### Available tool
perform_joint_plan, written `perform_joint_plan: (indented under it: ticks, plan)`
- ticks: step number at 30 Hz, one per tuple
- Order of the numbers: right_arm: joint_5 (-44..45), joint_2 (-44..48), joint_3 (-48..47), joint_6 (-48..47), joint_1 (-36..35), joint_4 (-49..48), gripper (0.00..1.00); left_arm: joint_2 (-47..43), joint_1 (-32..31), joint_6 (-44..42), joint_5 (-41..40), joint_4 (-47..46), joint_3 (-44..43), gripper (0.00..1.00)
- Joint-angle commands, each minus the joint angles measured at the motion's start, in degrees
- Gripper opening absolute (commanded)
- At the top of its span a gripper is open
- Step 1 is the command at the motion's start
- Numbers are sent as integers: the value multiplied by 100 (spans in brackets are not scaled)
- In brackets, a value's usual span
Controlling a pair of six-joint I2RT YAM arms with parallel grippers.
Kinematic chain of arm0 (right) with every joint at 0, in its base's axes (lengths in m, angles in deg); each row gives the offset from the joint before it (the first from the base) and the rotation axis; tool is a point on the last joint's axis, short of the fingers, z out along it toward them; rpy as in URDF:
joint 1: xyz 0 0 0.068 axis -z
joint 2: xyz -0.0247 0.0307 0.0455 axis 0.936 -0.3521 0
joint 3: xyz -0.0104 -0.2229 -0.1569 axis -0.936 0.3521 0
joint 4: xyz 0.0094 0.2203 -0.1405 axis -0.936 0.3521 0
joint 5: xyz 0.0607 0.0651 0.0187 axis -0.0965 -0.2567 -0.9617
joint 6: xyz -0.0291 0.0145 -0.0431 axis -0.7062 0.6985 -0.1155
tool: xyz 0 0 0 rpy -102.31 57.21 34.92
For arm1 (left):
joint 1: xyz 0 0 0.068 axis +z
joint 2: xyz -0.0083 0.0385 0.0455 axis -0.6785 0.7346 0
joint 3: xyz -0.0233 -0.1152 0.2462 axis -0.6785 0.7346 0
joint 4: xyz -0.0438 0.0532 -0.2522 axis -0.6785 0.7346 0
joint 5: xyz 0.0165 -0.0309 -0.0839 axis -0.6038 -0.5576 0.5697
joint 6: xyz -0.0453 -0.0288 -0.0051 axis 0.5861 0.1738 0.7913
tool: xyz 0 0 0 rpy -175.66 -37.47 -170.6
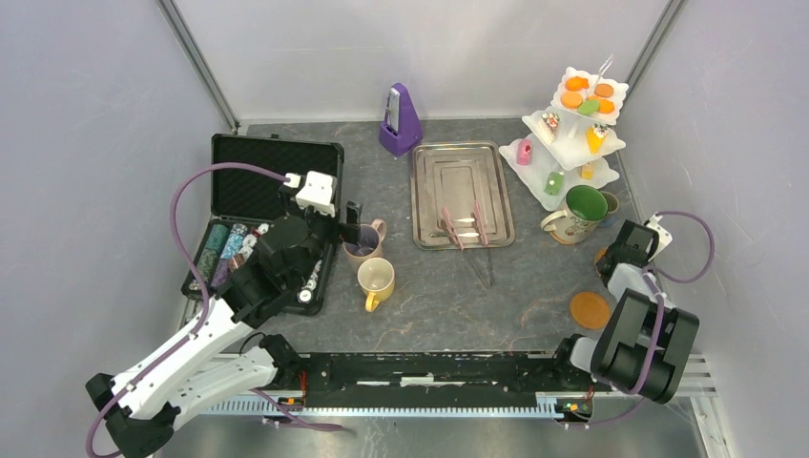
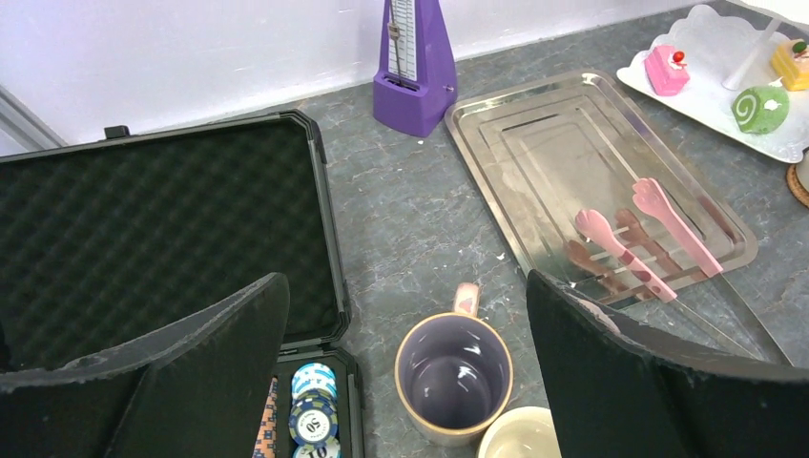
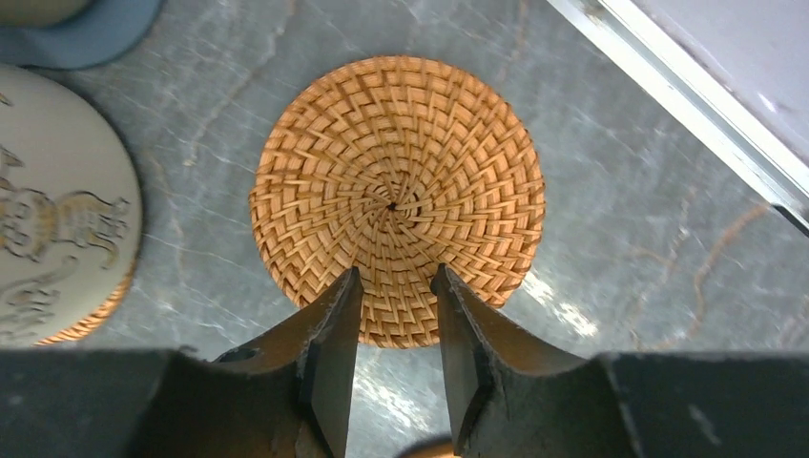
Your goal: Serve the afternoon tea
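In the right wrist view my right gripper (image 3: 397,271) points down over a round woven coaster (image 3: 396,191) lying flat on the table. Its fingers stand a narrow gap apart over the coaster's near edge, with nothing pinched between them. The big green mug (image 1: 577,215) stands just left of it, and a second coaster (image 1: 590,309) lies nearer the arm bases. My left gripper (image 2: 405,281) hangs wide open above the mauve mug (image 2: 454,377), with the yellow mug (image 2: 520,434) next to it. Small pastries (image 1: 575,98) sit on the white three-tier stand (image 1: 572,138) at the back right.
A steel tray (image 1: 461,176) with pink tongs (image 1: 465,227) lies mid-table. An open black case (image 1: 267,172) of poker chips (image 2: 313,415) sits at the left. A purple metronome (image 1: 400,119) stands at the back. An olive mug (image 1: 610,202) is behind the green one.
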Motion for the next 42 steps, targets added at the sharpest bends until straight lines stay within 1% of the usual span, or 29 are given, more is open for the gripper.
perform_joint_plan:
  ticks: [1,4,8,12,15,19,22,25,28,30,32,33,36,39,42]
  plan:
    - [-755,-473,-201,-185,-5,-92,43,-147,-16,-248,-161,-388,110,100]
    - [-768,-584,-312,-276,1,-115,47,-156,-16,-205,-138,-347,151,100]
    - [-675,-606,-407,-397,-3,-142,57,-169,-16,-154,-69,-333,175,100]
    - [-738,-478,-682,-449,-15,148,66,-176,-16,-131,2,-333,216,100]
    - [-643,24,-1013,-539,-175,577,71,-213,-16,-134,-19,-325,228,100]
    - [-410,944,-1749,-664,-453,1277,78,-374,-16,-163,-62,-350,263,100]
    - [-494,1549,-2132,-568,-851,1647,81,-481,-16,-176,-90,-359,274,100]
    - [-828,2064,-2310,-294,-1543,1677,82,-514,-16,-161,-84,-364,263,100]
    - [-1153,2340,-2339,97,-2594,1475,85,-512,-16,-142,-75,-359,252,100]
    - [-1426,2312,-2314,406,-3320,1235,87,-522,-16,-143,-81,-353,247,100]
    - [-1470,2095,-2329,574,-4024,1007,88,-542,-16,-133,-103,-359,245,100]
    - [-1431,1898,-2386,604,-4453,951,88,-548,-16,-134,-120,-355,246,100]
    - [-962,1131,-2668,583,-5694,766,89,-589,-12,-150,-244,-369,239,100]
    - [-906,177,-3160,694,-6559,538,89,-663,-13,-197,-442,-384,262,100]
    - [-709,-907,-3880,1138,-7246,716,87,-708,-8,-250,-560,-417,300,100]
